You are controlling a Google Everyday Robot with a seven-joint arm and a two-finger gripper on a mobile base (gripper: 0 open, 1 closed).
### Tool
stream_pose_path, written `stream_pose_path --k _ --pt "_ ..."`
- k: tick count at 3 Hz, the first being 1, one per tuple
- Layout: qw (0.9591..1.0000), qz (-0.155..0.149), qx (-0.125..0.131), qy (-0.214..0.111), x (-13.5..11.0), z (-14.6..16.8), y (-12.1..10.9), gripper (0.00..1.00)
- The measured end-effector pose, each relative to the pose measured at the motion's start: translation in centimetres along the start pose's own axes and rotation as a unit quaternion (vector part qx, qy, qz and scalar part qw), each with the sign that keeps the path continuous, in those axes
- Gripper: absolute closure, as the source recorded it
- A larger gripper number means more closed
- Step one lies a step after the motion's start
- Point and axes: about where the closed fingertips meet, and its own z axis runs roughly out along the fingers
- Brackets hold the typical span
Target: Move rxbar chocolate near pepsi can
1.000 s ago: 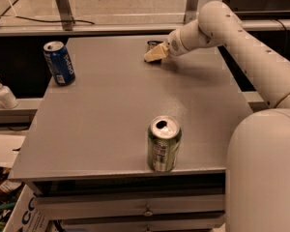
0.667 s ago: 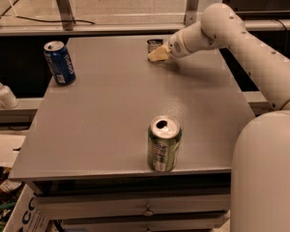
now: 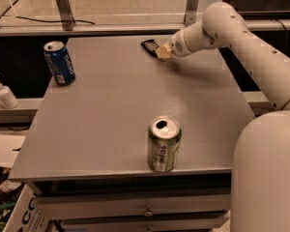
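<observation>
At the far left of the frame, a white plastic pump bottle is standing on a ledge off the grey, matte, flat-topped table. The blue cylindrical metal pepsi can with a silver top is standing upright in the upper left of the table, close to its left edge. Open tabletop is stretching from it towards the middle and right of the frame.

At upper centre, near the table's far edge, the flat black rectangular rxbar chocolate in its glossy wrapper is sticking out leftward from the beige end effector, which is gripping the bar's right end. The bar is sitting well apart from the pepsi can.

Lower centre, a green metal can with an opened silver top is standing near the front edge. The smooth white rounded arm is reaching in from the right.
</observation>
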Motion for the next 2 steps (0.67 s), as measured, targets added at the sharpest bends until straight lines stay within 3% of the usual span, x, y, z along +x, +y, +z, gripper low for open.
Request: stream_pose_path --k 2 --pt "1.0000 0.000 0.000 0.000 -0.01 -0.01 0.01 1.00"
